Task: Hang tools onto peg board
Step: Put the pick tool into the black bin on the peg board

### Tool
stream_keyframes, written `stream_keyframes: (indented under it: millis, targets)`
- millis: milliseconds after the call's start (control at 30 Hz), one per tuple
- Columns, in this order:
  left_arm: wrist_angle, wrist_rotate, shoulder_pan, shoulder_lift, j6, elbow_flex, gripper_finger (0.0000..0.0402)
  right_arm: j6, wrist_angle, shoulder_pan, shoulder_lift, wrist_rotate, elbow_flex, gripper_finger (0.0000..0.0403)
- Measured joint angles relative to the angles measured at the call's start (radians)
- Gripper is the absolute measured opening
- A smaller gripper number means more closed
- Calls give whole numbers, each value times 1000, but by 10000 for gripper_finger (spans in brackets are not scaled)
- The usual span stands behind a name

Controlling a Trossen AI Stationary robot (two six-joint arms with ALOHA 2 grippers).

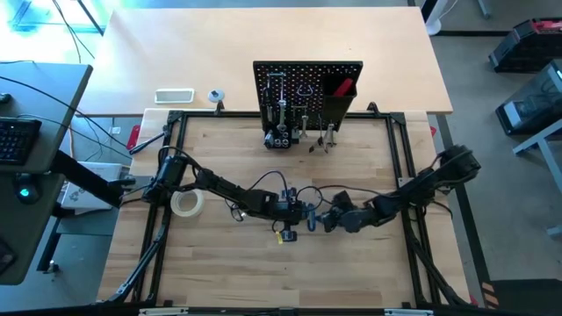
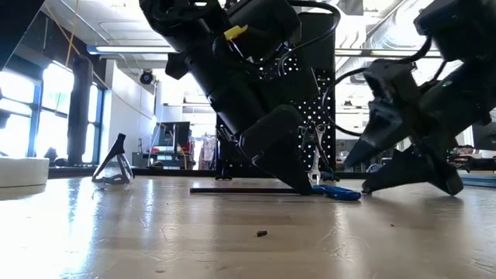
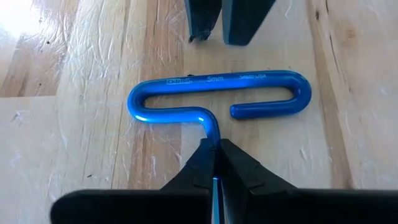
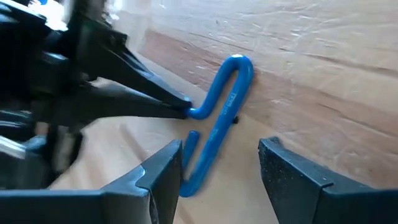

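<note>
A blue-handled hex key (image 3: 217, 93) lies on the wooden table, in the middle of it (image 1: 313, 216). My left gripper (image 3: 214, 144) reaches in from the table's left (image 1: 304, 213) and is shut on the key. My right gripper (image 4: 221, 144) comes from the table's right (image 1: 324, 219) and is open, its fingers just short of the key's looped handle (image 4: 217, 134). The black peg board (image 1: 307, 88) stands upright at the far edge with tools on its hooks. My left gripper pinches the key's short blue stem (image 3: 213, 132), where it bends off the looped handle, between its two fingertips (image 4: 180, 111). The fingers slant down from the table's left. The looped handle lies flat on the table beyond the fingertips.
A pale tape roll (image 1: 187, 204) lies left of the arms, beside the left arm. Clear glasses (image 2: 113, 166) stand on the table toward the far left. A white tray (image 1: 174, 96) sits behind the frame. A red-handled tool (image 1: 343, 88) is in the board's black bin.
</note>
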Motion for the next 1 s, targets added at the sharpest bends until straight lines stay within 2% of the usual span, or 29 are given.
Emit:
stream_keyframes:
  millis: [133, 367, 600, 867, 1000]
  targets:
    - [3, 2, 0, -5, 18, -1, 0, 17, 4, 0, 1, 11, 3, 201]
    - [13, 3, 1, -6, 18, -1, 1, -4, -81, -36, 17, -50, 64, 201]
    - [39, 11, 0, -18, 31, -2, 3, -11, 18, -45, 71, -49, 66, 202]
    - [43, 10, 0, -49, 51, -2, 3, -6, -20, -45, 76, -54, 84, 202]
    - [6, 71, 13, -56, 17, 1, 2, 9, -34, -34, 76, -46, 86, 202]
